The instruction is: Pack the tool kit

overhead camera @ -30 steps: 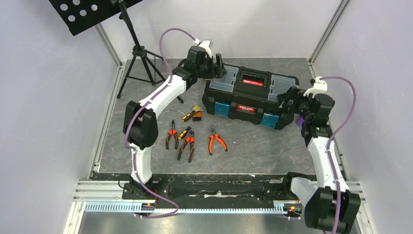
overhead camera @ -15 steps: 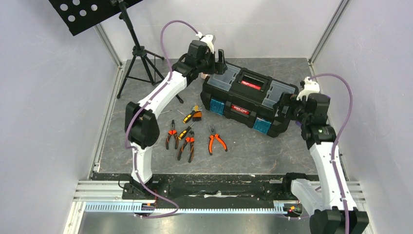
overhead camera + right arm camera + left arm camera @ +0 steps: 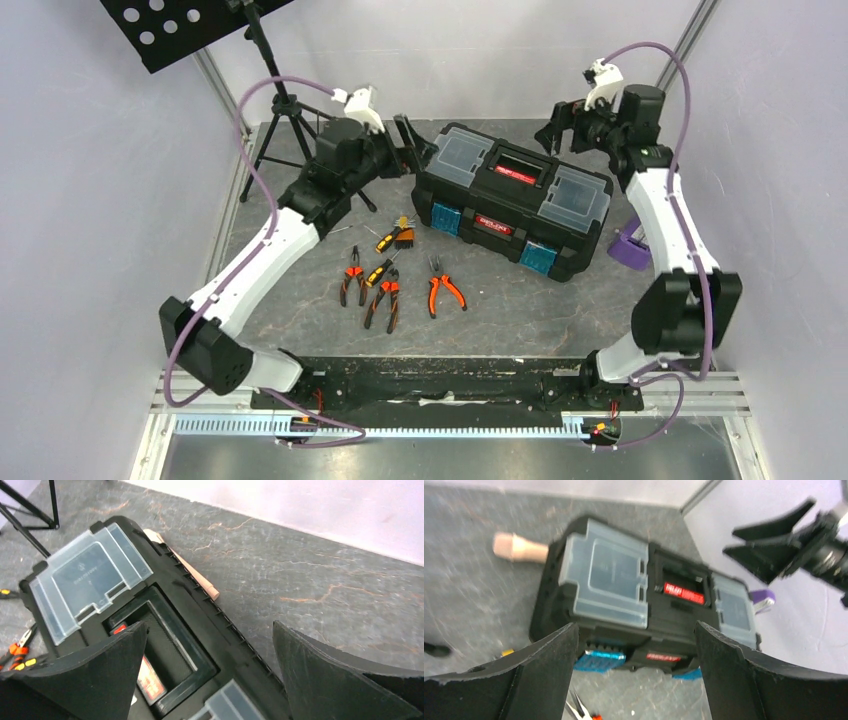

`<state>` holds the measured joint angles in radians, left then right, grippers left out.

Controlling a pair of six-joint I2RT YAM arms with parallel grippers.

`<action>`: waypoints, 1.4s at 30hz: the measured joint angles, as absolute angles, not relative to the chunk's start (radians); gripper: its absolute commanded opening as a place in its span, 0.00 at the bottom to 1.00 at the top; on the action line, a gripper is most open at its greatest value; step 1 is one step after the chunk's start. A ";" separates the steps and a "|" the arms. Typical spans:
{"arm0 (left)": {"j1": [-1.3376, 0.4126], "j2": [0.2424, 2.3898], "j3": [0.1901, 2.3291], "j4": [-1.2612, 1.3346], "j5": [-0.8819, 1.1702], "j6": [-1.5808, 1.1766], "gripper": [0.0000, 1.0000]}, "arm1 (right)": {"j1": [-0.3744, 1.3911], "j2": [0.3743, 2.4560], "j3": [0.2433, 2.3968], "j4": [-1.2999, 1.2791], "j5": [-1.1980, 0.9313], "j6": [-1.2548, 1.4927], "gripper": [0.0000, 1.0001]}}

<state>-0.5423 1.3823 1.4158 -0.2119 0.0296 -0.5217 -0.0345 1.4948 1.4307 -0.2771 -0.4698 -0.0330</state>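
Observation:
The black toolbox (image 3: 515, 195) stands shut at mid-table, both clear lids down, the red-labelled handle lying flat and the blue latches facing the near edge. My left gripper (image 3: 413, 150) hovers open just off its left end; the left wrist view looks across the box (image 3: 624, 585) between the spread fingers (image 3: 549, 670). Above the box's far right corner my right gripper (image 3: 563, 128) hangs open and empty over the box (image 3: 85, 577). Orange-handled pliers (image 3: 445, 292), two more pairs (image 3: 368, 290) and yellow-black screwdrivers (image 3: 385, 240) lie on the table in front of the box.
A beige cylindrical handle (image 3: 185, 565) lies behind the toolbox, against its far side. A purple stapler-like object (image 3: 632, 245) sits by the box's right end. A black tripod (image 3: 285, 110) with a perforated plate (image 3: 170, 25) stands at the far left corner. Walls enclose the table.
The toolbox was turned slightly and now rests still. My left gripper drew back left from its end. My right arm swung from the box's right end up to its far right corner.

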 measured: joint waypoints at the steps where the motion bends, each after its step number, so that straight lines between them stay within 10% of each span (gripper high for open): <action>1: -0.545 1.388 1.383 -0.198 0.040 -0.540 0.91 | -0.035 1.539 1.461 -0.285 -0.493 -0.050 0.98; 12: -0.580 1.613 1.305 -0.155 0.152 -0.607 0.90 | -0.025 1.721 1.470 -0.400 -0.669 -0.147 0.98; 42: -0.599 1.844 1.620 -0.107 0.220 -0.612 0.91 | -0.023 1.102 0.899 -0.244 -0.407 0.043 0.98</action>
